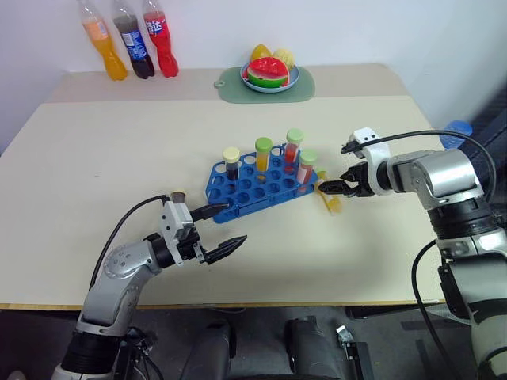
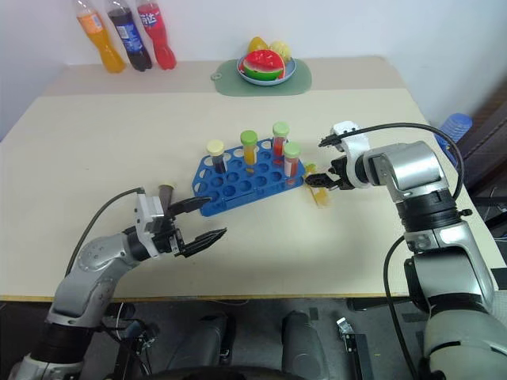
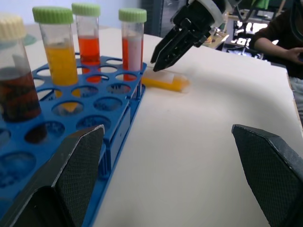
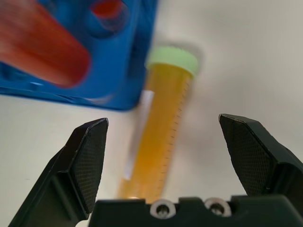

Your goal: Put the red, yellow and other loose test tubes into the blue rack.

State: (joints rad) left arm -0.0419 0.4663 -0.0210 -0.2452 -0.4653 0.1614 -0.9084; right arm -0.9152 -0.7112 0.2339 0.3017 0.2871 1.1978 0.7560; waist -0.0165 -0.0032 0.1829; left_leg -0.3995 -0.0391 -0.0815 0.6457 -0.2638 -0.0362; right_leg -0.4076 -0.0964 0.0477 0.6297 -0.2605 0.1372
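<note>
Where right hand [image 1: 333,188] hovers, yellow tube [image 4: 158,135] apparently beneath

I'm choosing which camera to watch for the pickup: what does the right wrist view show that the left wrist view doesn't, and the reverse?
Right wrist view alone: the lying yellow tube's graduation marks and green cap, framed between the open right gripper's fingers. Left wrist view alone: four capped tubes standing in the blue rack, the open left gripper, and a seated person's arm beyond the table. Shared: the yellow tube lying on the table beside the rack, not gripped, with the right gripper over it.
</note>
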